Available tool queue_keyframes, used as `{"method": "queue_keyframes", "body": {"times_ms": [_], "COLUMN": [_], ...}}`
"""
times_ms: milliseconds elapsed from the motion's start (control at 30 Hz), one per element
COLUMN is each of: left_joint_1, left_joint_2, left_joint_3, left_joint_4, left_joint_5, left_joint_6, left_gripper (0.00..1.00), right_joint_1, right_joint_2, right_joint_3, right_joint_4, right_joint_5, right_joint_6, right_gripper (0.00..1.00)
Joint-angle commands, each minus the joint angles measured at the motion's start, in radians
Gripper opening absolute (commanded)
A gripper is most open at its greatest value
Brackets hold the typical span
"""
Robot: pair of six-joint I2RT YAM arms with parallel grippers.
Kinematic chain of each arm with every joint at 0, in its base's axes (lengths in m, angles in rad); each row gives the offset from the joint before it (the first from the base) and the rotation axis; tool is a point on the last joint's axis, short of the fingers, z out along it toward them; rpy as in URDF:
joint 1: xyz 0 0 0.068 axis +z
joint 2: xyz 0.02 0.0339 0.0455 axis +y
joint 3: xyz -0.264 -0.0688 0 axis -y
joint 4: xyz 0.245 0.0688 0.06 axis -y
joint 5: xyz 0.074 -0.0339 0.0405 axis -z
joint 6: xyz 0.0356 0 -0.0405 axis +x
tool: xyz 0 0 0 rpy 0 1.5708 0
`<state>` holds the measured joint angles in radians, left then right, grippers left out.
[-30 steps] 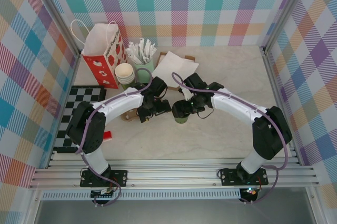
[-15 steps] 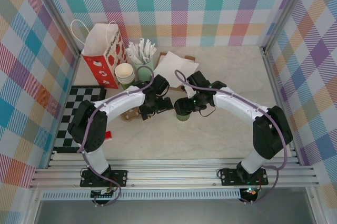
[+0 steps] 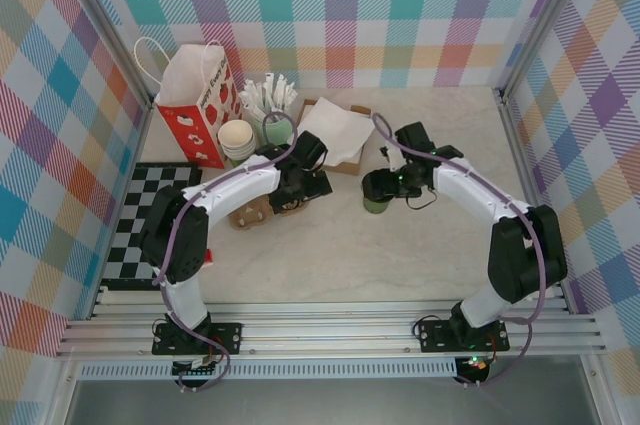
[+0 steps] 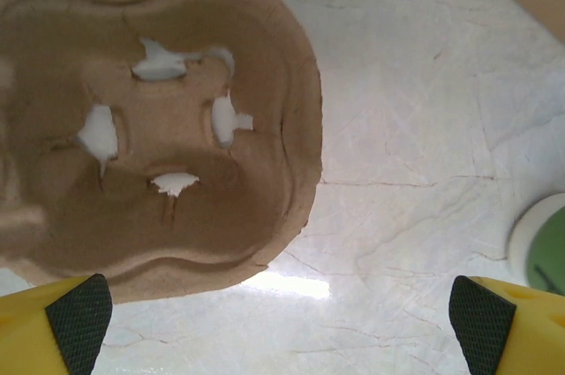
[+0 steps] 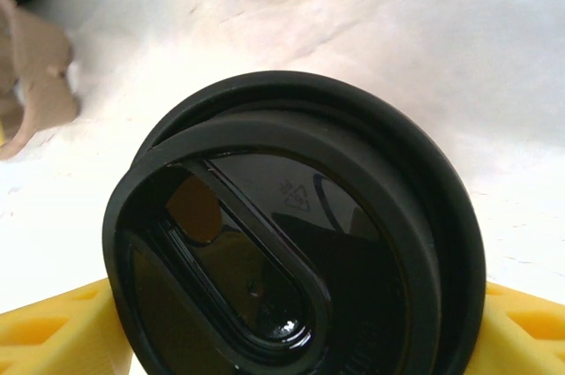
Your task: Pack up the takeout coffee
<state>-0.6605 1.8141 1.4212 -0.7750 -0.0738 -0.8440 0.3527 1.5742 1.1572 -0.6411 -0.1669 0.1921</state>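
From above: grips the takeout coffee [image 3: 375, 206] right of centre with the right gripper [image 3: 378, 189]; hangs the left gripper [image 3: 297, 191] beside the pulp carrier [image 3: 243, 213]. Left wrist: spread wide, carrier upper left. Right wrist: clamps beneath the black lid [image 5: 291, 243] (likely light, crushable); best squeezed gently on the wall.

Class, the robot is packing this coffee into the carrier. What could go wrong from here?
1. The right gripper clamps the coffee cup just under its lid; squeezing might pop the lid and spill.
2. The cardboard carrier lies loose under the open left gripper, so it may slide when the cup is pushed in.
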Motion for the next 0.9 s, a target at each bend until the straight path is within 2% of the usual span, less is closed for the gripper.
{"method": "queue_keyframes", "body": {"times_ms": [0,233,467,633,867], "left_joint_1": [-0.008,0.000,0.034,0.062,0.110], "left_joint_2": [-0.089,-0.265,-0.437,-0.561,-0.604], "left_joint_3": [-0.015,-0.127,-0.256,-0.361,-0.366], "left_joint_4": [0.022,0.070,0.107,0.179,0.141], "left_joint_5": [-0.071,-0.207,-0.308,-0.314,-0.232], "left_joint_6": [0.047,0.064,0.059,0.076,0.121], "left_gripper": [1.00,1.00,1.00,1.00,1.00], "right_joint_1": [-0.083,-0.237,-0.267,-0.268,-0.267], "right_joint_2": [0.021,0.174,0.410,0.531,0.631], "right_joint_3": [0.040,0.238,0.526,0.682,0.838], "right_joint_4": [-0.016,-0.025,-0.086,-0.158,-0.296], "right_joint_5": [-0.009,-0.010,0.006,0.020,0.032], "right_joint_6": [-0.042,-0.085,-0.084,-0.056,-0.004], "right_gripper": [0.80,0.80,0.80,0.81,0.84]}}
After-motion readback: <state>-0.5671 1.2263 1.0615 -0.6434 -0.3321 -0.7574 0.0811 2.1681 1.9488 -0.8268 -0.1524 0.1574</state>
